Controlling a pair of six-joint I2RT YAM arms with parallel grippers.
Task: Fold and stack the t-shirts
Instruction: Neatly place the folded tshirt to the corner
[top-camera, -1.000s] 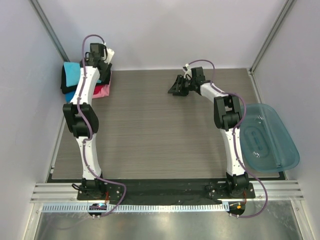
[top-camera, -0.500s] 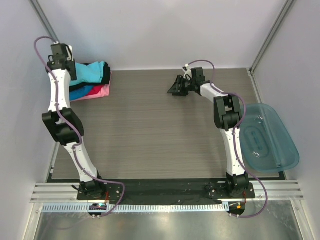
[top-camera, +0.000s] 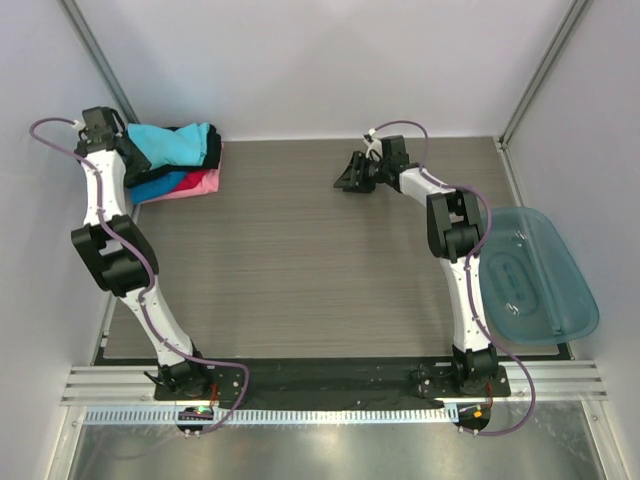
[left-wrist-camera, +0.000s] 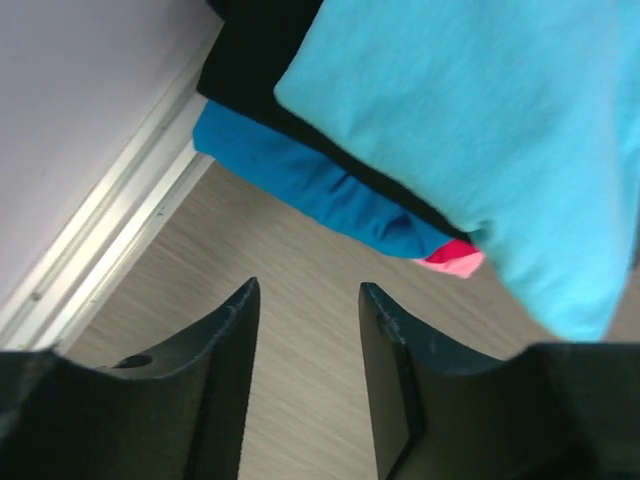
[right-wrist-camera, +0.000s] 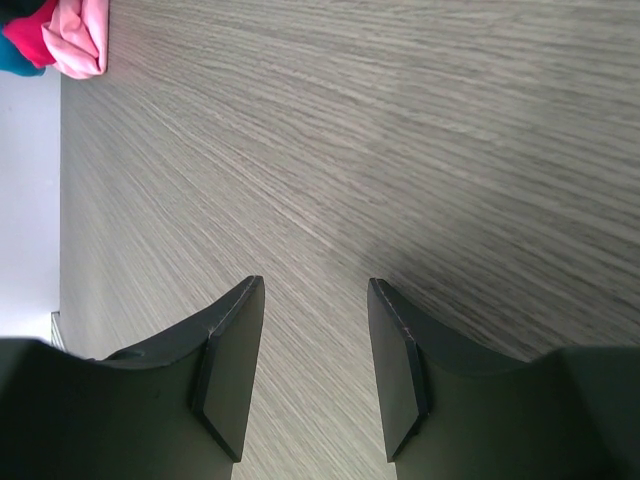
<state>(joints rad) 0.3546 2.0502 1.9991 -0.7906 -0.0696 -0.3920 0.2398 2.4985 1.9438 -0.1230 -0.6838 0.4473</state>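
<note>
The turquoise shirt (left-wrist-camera: 470, 120) runs off the left wrist view at twelve and three o'clock, covering most of the black shirt (left-wrist-camera: 255, 50) beneath.

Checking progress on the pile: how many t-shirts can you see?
5, piled in the far-left corner of the table: turquoise shirt on top, then black shirt, blue shirt, red shirt, and pink shirt lowest. Others could be hidden within.

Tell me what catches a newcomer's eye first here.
The bright stack of folded t-shirts in the far left corner of the table, with a turquoise one on top. Next, the translucent teal tub at the right edge. The left gripper sits beside the stack and the right gripper over bare table, both open and empty.
</note>
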